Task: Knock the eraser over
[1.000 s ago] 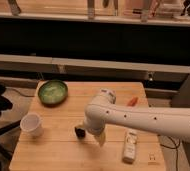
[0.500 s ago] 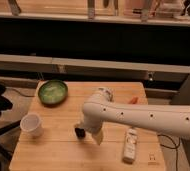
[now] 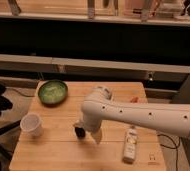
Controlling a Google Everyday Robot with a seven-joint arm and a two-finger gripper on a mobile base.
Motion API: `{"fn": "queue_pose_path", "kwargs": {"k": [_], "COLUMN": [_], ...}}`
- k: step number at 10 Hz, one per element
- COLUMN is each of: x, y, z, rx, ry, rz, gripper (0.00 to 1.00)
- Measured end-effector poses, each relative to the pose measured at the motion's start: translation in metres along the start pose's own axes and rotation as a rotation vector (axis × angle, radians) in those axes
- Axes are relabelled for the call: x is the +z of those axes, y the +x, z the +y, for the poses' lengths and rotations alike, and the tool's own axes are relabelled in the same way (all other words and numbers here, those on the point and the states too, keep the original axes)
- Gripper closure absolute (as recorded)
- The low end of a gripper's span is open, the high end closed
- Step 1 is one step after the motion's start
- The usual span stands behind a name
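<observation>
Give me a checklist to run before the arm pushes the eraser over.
1. The eraser sits in view on the table: ok.
2. The pincer is low beside the eraser: not yet.
3. Contact between them: cannot tell.
4. Eraser upright, not yet toppled: cannot tell.
5. The white cup stands apart from the eraser: ok.
6. The white slab lies apart from the pincer: ok.

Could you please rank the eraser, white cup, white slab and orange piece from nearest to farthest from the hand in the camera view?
The hand hangs well above the middle of the table.
1. Eraser: right at it, hard to tell apart.
2. White slab: front right.
3. Orange piece: back right edge.
4. White cup: left.
</observation>
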Motion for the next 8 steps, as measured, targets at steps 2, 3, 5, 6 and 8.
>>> {"fn": "queue_pose_path", "kwargs": {"k": [2, 3, 5, 6, 8], "x": [0.0, 0.0, 0.0, 0.001, 0.001], "y": [-0.001, -0.001, 0.001, 0.0, 0.0], "z": [-0.005, -0.006, -0.011, -0.017, -0.02], "rx": [-0.006, -0.006, -0.006, -0.011, -0.016], "ry": [0.001, -0.001, 0.003, 0.003, 0.003], "rz": [-0.006, -0.009, -0.014, -0.019, -0.023], "gripper": [0.2, 0.2, 0.2, 0.2, 0.2]}}
